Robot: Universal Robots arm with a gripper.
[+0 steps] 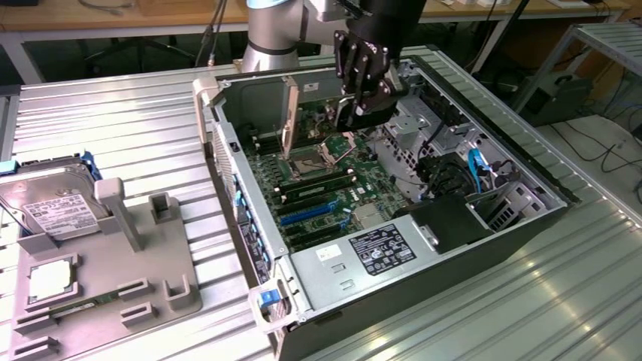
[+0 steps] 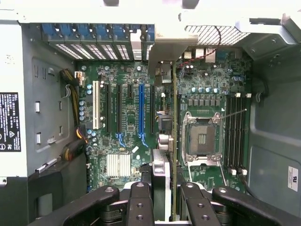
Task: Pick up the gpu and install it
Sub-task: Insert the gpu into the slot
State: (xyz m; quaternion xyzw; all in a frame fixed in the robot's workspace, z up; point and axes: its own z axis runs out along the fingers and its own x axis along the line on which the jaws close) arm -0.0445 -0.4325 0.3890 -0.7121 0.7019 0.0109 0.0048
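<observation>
- Ribbed silver metal table carries everything in the exterior view.
- Open black-and-grey computer case lies side-up at the table's centre, with its interior exposed.
- Grey robot arm enters at 12 o'clock, above the case's far end.
- Green motherboard covers the case floor. In the wrist view it is seen from straight above.
- Grey plastic holder tray sits at 8 o'clock from the case, well apart from it.
- Silver hard drive with white label lies at 9 o'clock, touching the holder tray's far edge.
- The gpu, a thin flat card with a green board, black cooler face and narrow silver bracket, stands upright on edge over the motherboard. It is at 12 o'clock inside the case, bracket end toward the case's slotted rear wall. Edge-on in the wrist view. Cannot tell whether its lower edge touches a slot.
- Black gripper is clamped on the gpu, one finger on each face.
- Silver square CPU socket lies just beside the gpu.
- Long blue expansion slot runs parallel to the gpu on its other side.
</observation>
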